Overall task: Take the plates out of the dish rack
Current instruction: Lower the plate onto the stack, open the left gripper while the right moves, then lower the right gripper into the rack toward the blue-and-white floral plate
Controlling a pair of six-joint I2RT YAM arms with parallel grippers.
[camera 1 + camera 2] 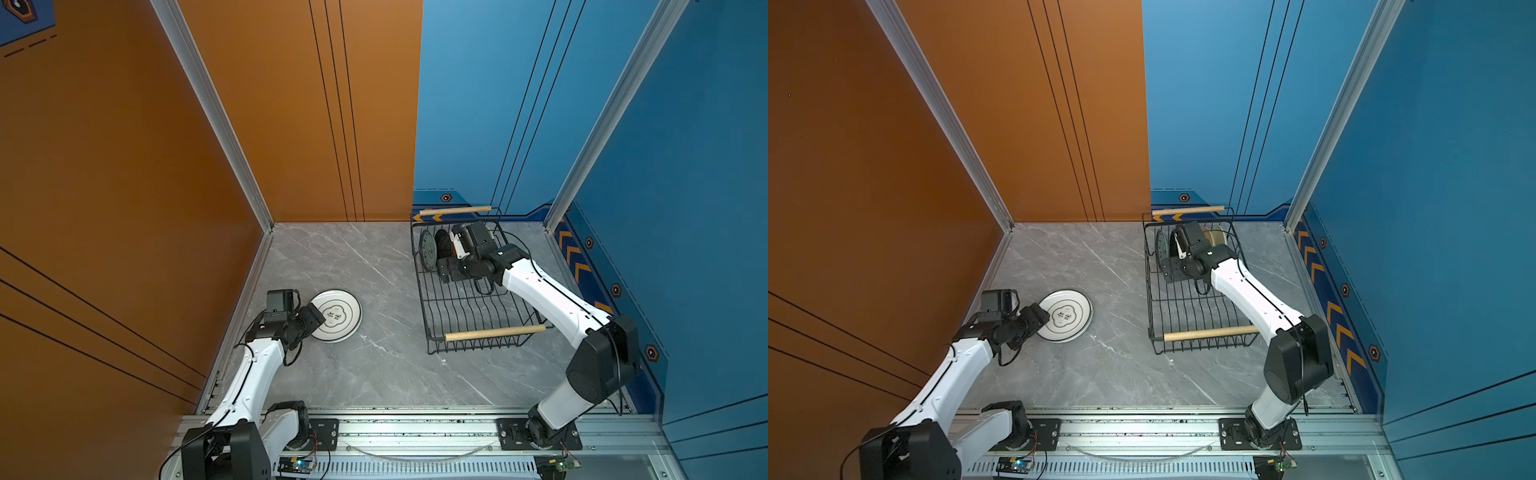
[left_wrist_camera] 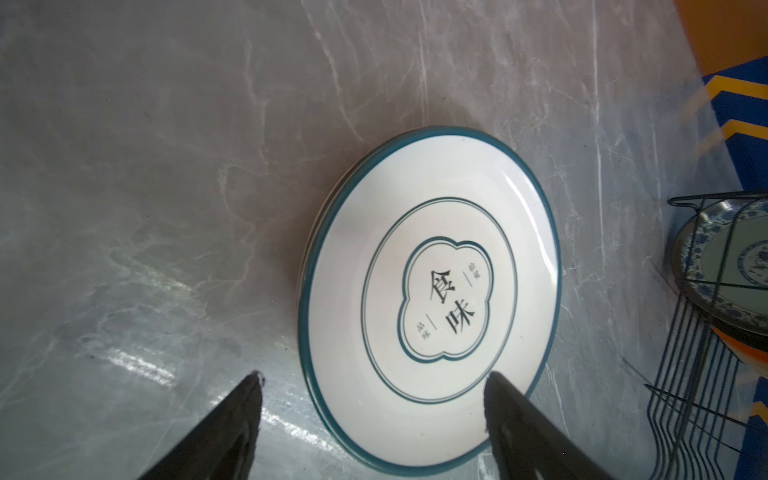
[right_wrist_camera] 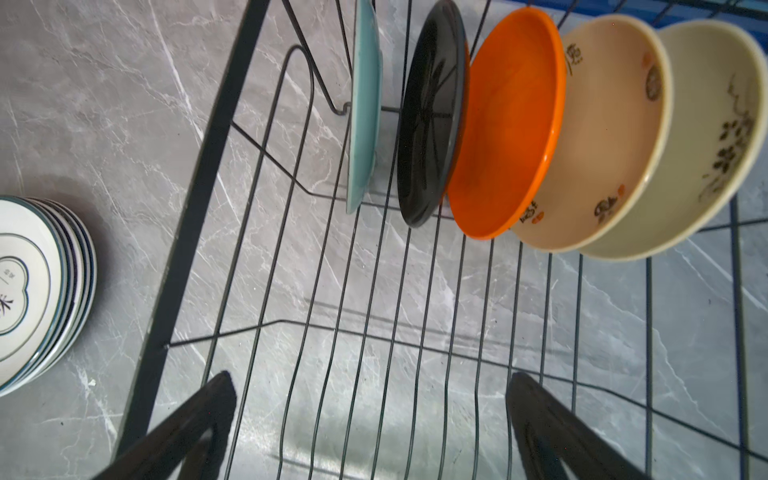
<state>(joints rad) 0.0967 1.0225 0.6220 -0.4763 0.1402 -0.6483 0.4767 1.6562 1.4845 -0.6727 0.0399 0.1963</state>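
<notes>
While five small plates stand on edge in the dish rack, the unloading looks roughly half done. In both top views the black wire rack sits at the right of the grey marbled surface, and its near stretch, by the lower wooden handle, is bare. The plates yet to come out crowd its far end, where the right wrist view shows them in a row: a teal plate, a black plate, an orange plate, a cream plate with small printed motifs and a paler cream plate with a dark sprig. The larger plates are already out: a stack of white plates with dark rims lies flat on the surface at the left-centre of both top views, well apart from the rack. At the left edge of the right wrist view its layered rims suggest about six plates, though I cannot count them for certain. The left end effector hovers at the left rim of that stack with its jaws spread wide, gripping nothing. The right end effector hovers above the rack, jaws fully apart and empty, aimed at the row. By my judgement, what is left is lifting out those five small plates one by one.
</notes>
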